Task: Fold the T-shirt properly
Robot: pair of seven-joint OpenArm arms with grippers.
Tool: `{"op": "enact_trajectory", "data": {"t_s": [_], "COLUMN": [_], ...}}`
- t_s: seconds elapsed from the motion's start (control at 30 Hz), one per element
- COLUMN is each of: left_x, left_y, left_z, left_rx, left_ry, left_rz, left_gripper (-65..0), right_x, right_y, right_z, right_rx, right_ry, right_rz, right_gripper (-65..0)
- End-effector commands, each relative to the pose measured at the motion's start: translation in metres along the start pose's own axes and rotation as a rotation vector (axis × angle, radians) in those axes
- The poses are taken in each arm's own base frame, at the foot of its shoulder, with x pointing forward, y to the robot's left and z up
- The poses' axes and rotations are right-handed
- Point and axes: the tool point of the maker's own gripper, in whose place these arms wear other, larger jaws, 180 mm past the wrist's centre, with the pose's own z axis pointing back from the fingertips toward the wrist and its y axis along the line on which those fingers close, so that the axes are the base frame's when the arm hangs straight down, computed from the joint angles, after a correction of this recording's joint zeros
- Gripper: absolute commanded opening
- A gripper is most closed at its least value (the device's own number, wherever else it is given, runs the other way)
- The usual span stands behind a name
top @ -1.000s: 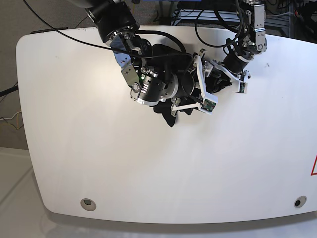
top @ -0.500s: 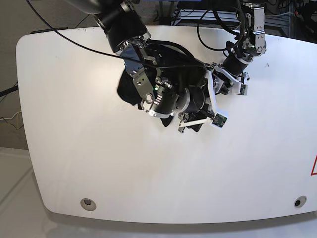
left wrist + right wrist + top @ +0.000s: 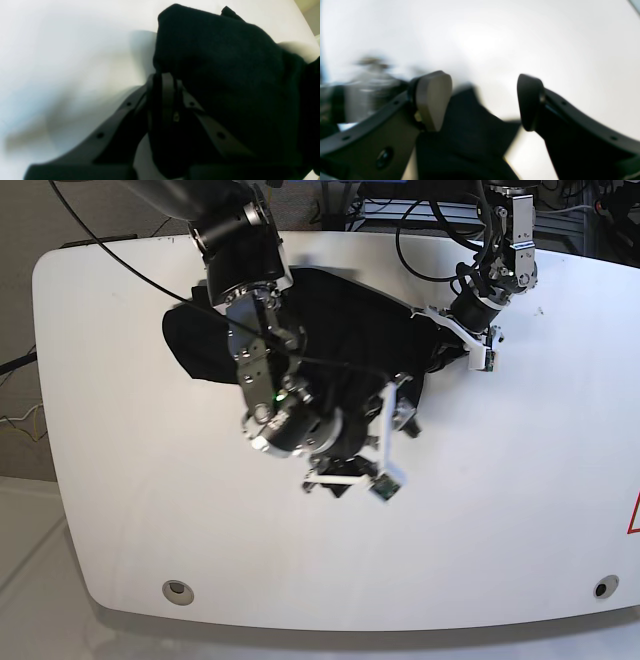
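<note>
The black T-shirt [image 3: 340,310] lies bunched on the white table [image 3: 150,510], with one flap reaching left under the arm. My left gripper [image 3: 435,352] is shut on the shirt's right edge; in the left wrist view its fingers [image 3: 168,85] pinch a fold of the cloth [image 3: 225,62]. My right gripper [image 3: 395,425] is open over the shirt's near edge. In the right wrist view its pads [image 3: 433,100] stand wide apart, with cloth [image 3: 465,130] lying low between them, not pinched. No print or orange tag shows.
Black cables [image 3: 430,240] hang over the table's back edge by the arm bases. Two round holes [image 3: 178,589] sit near the front edge, one at each side. A red mark [image 3: 634,515] is at the right edge.
The arm with the right wrist camera has swung from the back toward the table's middle and front. The shirt has spread out to the left. The left gripper has stayed in place, shut on the cloth.
</note>
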Motion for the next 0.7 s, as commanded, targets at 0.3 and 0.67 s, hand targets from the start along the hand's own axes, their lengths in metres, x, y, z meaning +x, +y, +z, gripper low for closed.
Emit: {"op": "enact_trajectory", "data": {"t_s": [0.3,0.67], "left_x": [-0.027,-0.027], "left_y": [0.009,0.009], "left_z": [0.005,0.005], "left_rx": [0.042,0.041], "left_ry": [0.122,0.123], "left_rz": [-0.031,-0.031], "left_gripper": [-64.1,-64.1], "right_x": [-0.127,-0.256], "right_y": [-0.173,-0.195], "right_z": [0.098,0.205], "right_rx": [-0.492,-0.735], "right_ry": [0.164,0.376], "right_rz": [-0.252,-0.405], "right_gripper": [-22.7,-22.2]}}
